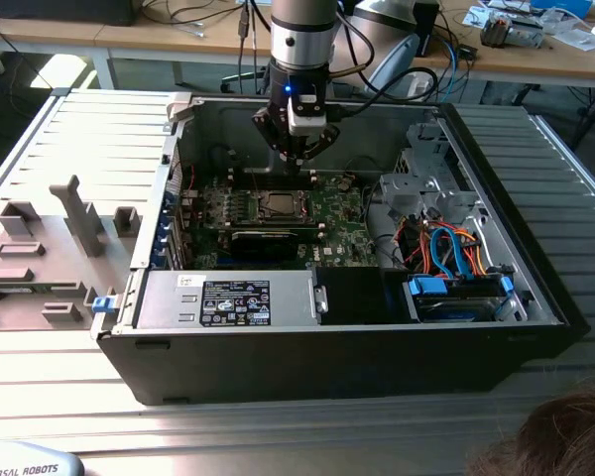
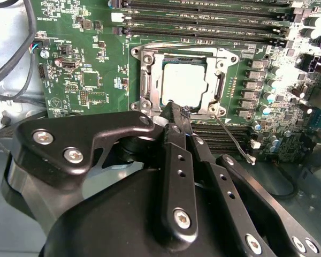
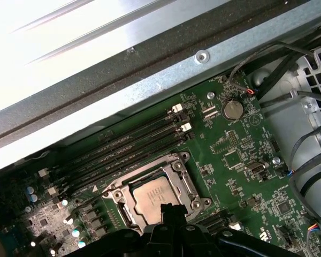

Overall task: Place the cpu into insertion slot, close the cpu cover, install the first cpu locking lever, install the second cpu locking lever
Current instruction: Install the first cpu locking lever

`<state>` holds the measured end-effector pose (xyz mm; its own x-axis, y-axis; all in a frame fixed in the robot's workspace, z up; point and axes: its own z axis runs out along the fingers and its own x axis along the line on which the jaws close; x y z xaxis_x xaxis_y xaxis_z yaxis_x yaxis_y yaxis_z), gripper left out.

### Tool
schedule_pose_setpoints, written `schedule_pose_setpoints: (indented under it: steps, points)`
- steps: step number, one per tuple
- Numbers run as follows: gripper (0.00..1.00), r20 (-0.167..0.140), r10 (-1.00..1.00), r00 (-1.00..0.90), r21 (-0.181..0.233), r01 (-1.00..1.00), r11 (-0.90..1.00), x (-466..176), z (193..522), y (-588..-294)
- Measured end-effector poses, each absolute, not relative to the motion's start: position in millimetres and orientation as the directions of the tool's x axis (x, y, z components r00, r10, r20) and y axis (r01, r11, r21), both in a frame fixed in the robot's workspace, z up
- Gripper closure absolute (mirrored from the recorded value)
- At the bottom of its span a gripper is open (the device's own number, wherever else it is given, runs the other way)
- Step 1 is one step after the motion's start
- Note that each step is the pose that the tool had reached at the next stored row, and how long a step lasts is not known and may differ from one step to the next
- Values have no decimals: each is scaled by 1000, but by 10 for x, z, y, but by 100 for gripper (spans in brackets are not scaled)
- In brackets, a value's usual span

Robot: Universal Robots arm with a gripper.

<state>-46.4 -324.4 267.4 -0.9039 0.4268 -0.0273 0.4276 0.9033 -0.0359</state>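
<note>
Silver-grey metal marks the cpu [image 2: 184, 84], seated flat in the insertion slot [image 2: 145, 80] at upper centre of the second wrist view, with the cpu cover [image 2: 220, 80] lying closed around it as a thin frame. Just right of the socket a thin wire locking lever [image 2: 232, 140] angles away from the board, apparently not latched. The gripper [image 2: 174, 113], fingers pressed together and holding nothing, points its tip at the socket's near edge. In the exterior view it hangs at upper centre inside the open computer case [image 1: 545, 288]. The chip looks light, rigid and fragile underneath; the springy lever seems best taken at its free end. Room is tight: memory slots [image 2: 203, 16] flank the socket, and case walls hem the board
</note>
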Motion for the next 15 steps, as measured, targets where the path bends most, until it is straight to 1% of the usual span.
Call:
schedule_pose_setpoints:
  steps: [15]
  points:
    - [89,-27,412,-911,-36,413,910,-464,2674,-3245]
